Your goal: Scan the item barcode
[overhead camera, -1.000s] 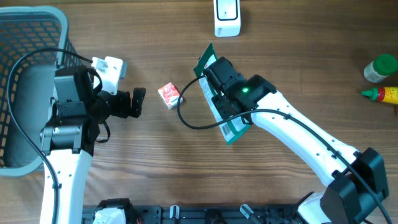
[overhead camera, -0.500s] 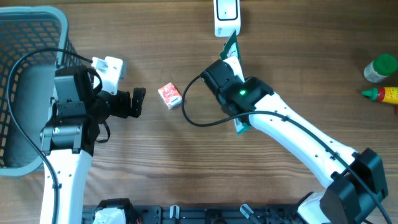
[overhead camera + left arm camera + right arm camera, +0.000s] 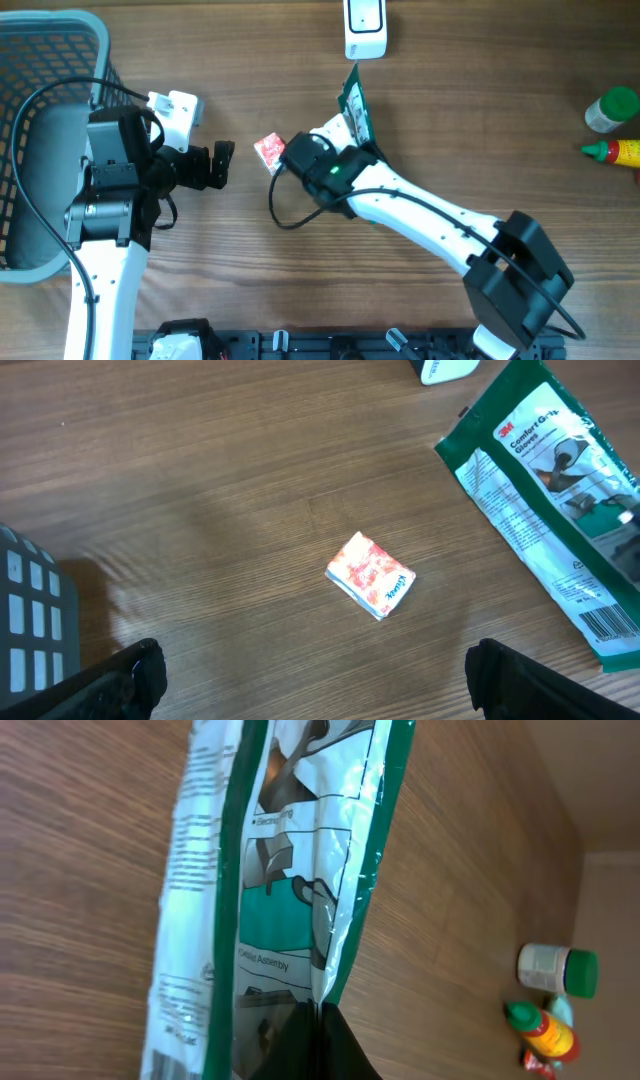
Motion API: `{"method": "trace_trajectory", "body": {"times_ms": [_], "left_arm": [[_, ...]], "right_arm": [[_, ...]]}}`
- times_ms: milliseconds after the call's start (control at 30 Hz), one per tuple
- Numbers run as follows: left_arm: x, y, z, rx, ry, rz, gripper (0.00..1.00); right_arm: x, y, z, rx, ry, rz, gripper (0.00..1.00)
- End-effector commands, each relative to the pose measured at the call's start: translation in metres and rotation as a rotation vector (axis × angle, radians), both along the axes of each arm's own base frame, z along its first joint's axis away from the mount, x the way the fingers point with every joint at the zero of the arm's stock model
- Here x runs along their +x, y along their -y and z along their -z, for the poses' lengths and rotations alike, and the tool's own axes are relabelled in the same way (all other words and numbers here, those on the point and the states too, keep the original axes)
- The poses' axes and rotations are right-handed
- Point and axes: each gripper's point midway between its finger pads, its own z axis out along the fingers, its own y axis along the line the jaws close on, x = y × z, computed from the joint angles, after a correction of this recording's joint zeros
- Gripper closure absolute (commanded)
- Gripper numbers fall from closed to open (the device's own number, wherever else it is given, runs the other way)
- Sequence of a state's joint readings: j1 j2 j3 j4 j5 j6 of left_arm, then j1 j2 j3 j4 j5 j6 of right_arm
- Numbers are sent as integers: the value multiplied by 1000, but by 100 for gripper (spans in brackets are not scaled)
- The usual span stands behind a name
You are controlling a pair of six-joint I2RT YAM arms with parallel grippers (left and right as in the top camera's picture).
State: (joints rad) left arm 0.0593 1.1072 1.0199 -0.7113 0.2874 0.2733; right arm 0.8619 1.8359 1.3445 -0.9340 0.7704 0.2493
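- Holding the glove packet (image 3: 353, 103) by the middle in my right gripper (image 3: 343, 142), which is clenched on it. The arm reaches from the near right to mid-table.
- Left gripper (image 3: 224, 163) hangs spread wide and empty, left of a small tissue pack (image 3: 271, 152).
- Packet is raised on edge, its top just short of the scanner (image 3: 365, 28) at the far edge.
- My read: pickup done. Presenting the barcode remains, and no scan is evident.

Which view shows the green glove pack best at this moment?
Left wrist: the pack faces that camera, with its print and barcode in view, though the right edge is cut off. Overhead shows only a thin tilted sliver near the scanner. Right wrist sees it very close, cropped, no barcode visible.
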Motion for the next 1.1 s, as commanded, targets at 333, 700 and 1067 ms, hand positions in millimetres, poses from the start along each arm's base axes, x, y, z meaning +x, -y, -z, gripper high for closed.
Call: {"method": "trace_trajectory", "body": {"times_ms": [333, 700, 1067], "left_arm": [[-1, 1, 2, -20, -7, 1, 0], [-1, 1, 2, -20, -7, 2, 0], [-1, 1, 2, -20, -7, 2, 0]], "right_arm": [[-37, -50, 35, 258, -224, -35, 96], [-80, -109, 46, 564, -510, -115, 96], [-64, -103, 38, 593, -458, -87, 96]]}}
